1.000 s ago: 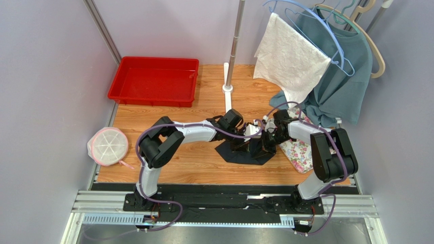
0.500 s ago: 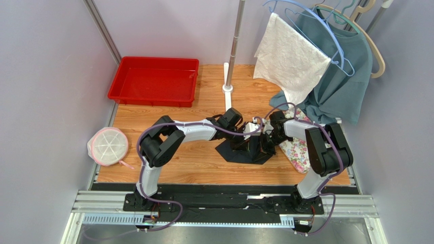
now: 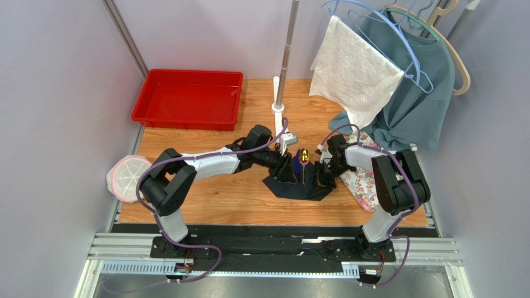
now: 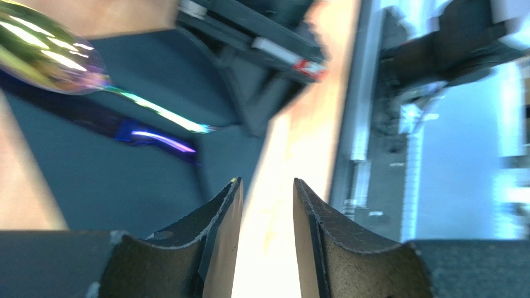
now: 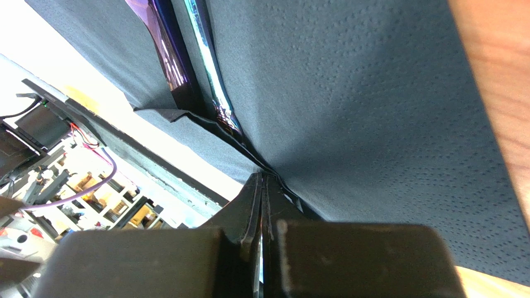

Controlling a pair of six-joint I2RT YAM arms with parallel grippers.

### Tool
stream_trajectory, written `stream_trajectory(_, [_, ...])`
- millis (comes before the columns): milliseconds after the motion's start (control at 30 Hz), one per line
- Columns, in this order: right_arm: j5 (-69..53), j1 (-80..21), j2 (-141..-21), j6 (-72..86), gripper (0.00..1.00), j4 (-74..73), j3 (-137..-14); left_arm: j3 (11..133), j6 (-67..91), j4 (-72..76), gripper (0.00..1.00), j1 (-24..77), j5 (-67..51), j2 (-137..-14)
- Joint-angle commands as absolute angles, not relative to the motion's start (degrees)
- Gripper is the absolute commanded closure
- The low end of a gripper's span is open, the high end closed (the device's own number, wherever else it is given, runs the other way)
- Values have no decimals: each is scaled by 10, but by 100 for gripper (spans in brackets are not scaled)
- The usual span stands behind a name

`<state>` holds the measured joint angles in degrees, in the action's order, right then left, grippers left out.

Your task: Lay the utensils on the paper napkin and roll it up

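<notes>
Top external view is showing the left arm [image 3: 211, 162] reaching in higher and flatter than a second ago, its elbow swinging out toward its own side of the wooden surface [image 3: 249, 205]. The right arm [image 3: 389, 180] is staying folded over almost the same spot.

Between the two wrists the paper napkin [image 3: 298, 187] is sitting mid-surface as a rumpled black sheet, its right corner just beside the floral mat [image 3: 364, 180]. It is hardly shifting.

The utensils [image 3: 303, 156] are lying on it. With the left wrist drawn aside, a gold spoon bowl is now showing at the napkin's far edge, where it was covered half a second ago. The right wrist view is showing dark, shiny handles running side by side along a crease in the sheet.

The left jaws are standing a narrow gap apart with nothing between them, hovering over the napkin's edge short of the handles. The right jaws are pressing fully together on a raised fold of napkin.

Placing is probably finished and the rolling is getting under way. The pinched fold looks ready to be carried over the handles, and the free left jaws are likely lining up to take the opposite edge.
</notes>
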<state>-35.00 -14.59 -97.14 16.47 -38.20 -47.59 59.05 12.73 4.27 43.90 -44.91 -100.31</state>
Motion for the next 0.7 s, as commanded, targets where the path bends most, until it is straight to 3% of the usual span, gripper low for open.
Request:
stream_trajectory(0, [-313,-149,-980,151,100,-371,-492,570,289,141,56,443,-515,-1037])
stream_trajectory(333, [-314,-149,-1010,141,100,-382,-519,569,431,279,57,439,-555,-1131])
stream_trajectory(667, [-309,-150,-1018,133,100,-393,-532,548,403,233,58,431,-555,-1143])
